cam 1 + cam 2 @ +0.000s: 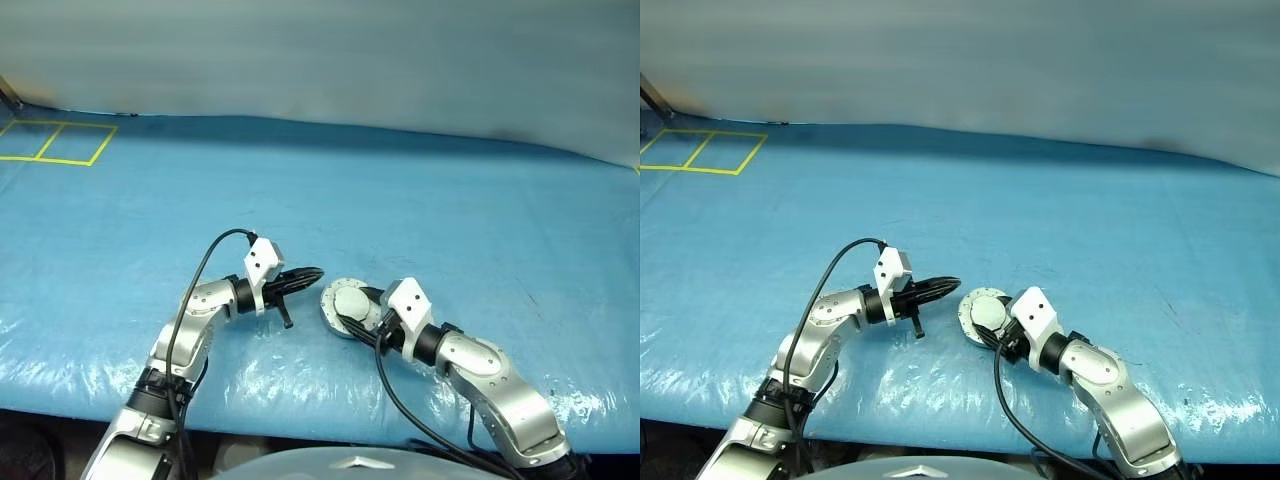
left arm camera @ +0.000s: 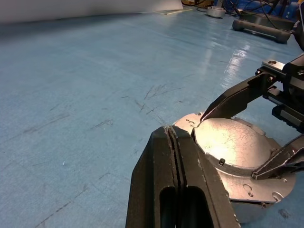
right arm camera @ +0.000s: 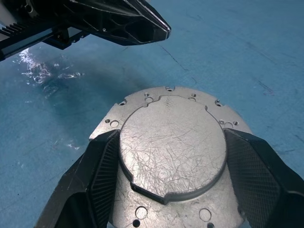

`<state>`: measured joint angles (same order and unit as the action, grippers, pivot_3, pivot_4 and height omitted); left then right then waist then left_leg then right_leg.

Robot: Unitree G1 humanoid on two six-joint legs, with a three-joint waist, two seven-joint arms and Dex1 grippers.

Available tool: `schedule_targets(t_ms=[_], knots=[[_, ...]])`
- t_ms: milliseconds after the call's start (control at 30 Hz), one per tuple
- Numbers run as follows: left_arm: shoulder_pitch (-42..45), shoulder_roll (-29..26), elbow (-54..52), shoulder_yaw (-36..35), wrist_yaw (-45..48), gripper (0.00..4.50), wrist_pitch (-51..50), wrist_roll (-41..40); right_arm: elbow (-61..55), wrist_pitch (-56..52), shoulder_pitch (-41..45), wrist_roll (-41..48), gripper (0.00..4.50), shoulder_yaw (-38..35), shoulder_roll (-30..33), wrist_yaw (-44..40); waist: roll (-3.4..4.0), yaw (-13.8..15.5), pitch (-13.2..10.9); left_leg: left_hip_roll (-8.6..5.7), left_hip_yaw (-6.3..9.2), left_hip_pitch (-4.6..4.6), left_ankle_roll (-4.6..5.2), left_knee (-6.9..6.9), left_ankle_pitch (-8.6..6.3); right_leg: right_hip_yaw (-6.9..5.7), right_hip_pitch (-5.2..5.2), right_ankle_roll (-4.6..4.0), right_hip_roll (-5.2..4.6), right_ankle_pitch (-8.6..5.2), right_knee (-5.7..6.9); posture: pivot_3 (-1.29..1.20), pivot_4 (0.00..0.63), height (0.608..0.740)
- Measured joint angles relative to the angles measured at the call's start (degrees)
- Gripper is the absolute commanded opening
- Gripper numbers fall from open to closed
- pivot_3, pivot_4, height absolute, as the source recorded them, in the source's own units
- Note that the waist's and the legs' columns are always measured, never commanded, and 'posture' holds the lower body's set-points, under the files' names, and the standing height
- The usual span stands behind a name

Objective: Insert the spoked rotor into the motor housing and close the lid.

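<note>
One lid [image 3: 173, 147] held in right gripper [image 1: 352, 312] jaws; left gripper [image 1: 312, 273] jaws closed, empty.

A bench [image 1: 420, 200] covered in a glossy blue sheet [image 1: 1110, 230] spans the scene; the sheet is scuffed with fine dark scratches and wrinkles shinily along the near edge; yellow tape lines [image 1: 55, 142] form squares at the far left corner; a pale grey wall [image 1: 330, 55] rises behind the far edge; light glares off the sheet.
</note>
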<state>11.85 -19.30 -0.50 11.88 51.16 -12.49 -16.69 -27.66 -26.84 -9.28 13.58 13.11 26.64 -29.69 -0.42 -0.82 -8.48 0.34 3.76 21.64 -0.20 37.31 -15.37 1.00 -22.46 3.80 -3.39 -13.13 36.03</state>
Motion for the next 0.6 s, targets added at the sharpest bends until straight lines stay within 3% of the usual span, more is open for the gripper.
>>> schedule_targets(t_ms=[600], knots=[[-0.1, -0.4, 0.0, 0.0, -1.2, 0.0, 0.1, 0.4, 2.8, -3.3, 4.0, -2.0, 3.04, 2.3, -5.1, 3.3, -0.36, -1.0, 0.2, 0.29, -0.01, -0.37, 0.0, 0.03, 0.11, 0.05, 0.19, -0.32, 0.31, 0.22, 0.1, 0.0, 0.15, 0.74]])
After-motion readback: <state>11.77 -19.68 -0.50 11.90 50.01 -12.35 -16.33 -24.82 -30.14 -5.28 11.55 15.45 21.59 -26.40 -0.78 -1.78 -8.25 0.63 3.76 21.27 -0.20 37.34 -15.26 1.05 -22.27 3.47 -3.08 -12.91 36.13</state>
